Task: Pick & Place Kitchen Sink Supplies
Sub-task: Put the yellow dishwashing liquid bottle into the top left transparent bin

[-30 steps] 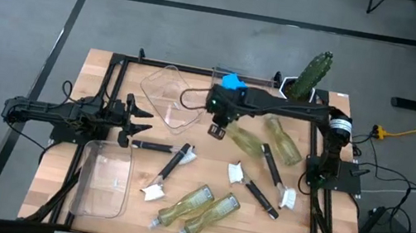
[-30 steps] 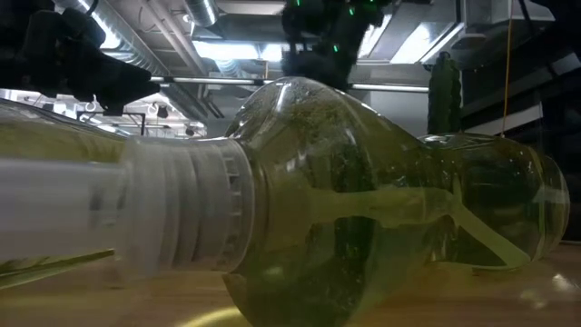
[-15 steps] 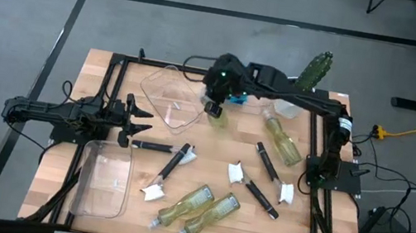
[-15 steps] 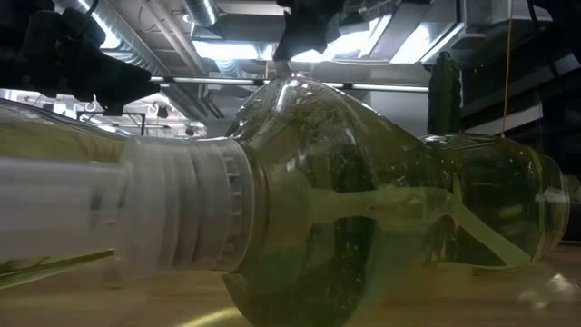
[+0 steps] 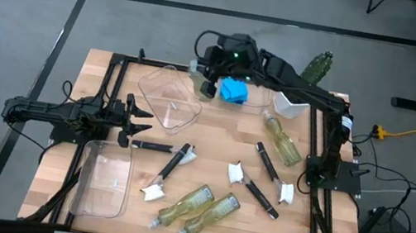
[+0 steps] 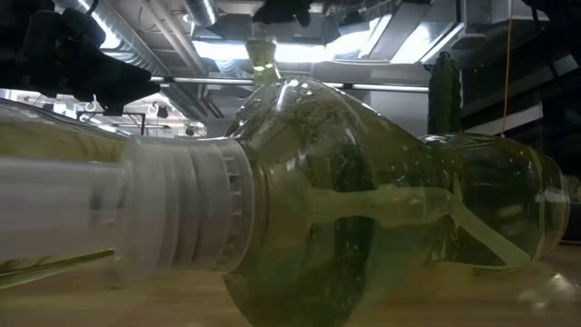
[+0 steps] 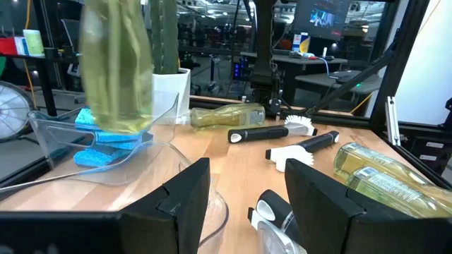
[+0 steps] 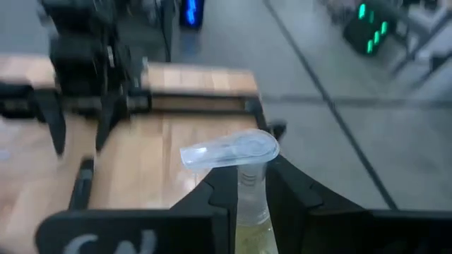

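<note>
Pale yellow-green soap bottle clamped at the neck in the right gripper, hanging upright over the far clear bin, pump end up. Blue sponges seemingly binned beside it; three bottles and four brushes left on the table. Left gripper parked open.

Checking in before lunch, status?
Right gripper shut on soap bottle, lifted over bin. Left gripper open, idle. Path clear.
</note>
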